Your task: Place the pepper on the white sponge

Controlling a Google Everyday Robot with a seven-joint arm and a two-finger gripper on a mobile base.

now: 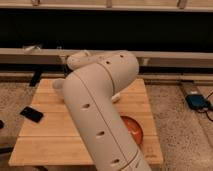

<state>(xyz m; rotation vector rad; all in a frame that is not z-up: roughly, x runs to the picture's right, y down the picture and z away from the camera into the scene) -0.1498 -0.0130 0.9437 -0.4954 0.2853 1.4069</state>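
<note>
My arm [100,115] fills the centre of the frame, running from the bottom edge up to the bent elbow at upper centre, over the wooden table [45,140]. My gripper lies somewhere behind the arm, out of sight, so I cannot tell how it stands or whether it holds anything. The pepper and the white sponge are likewise hidden; their place relative to the gripper cannot be read. An orange-red bowl [134,131] peeks out at lower right. A black phone [32,114] lies at the table's left edge.
</note>
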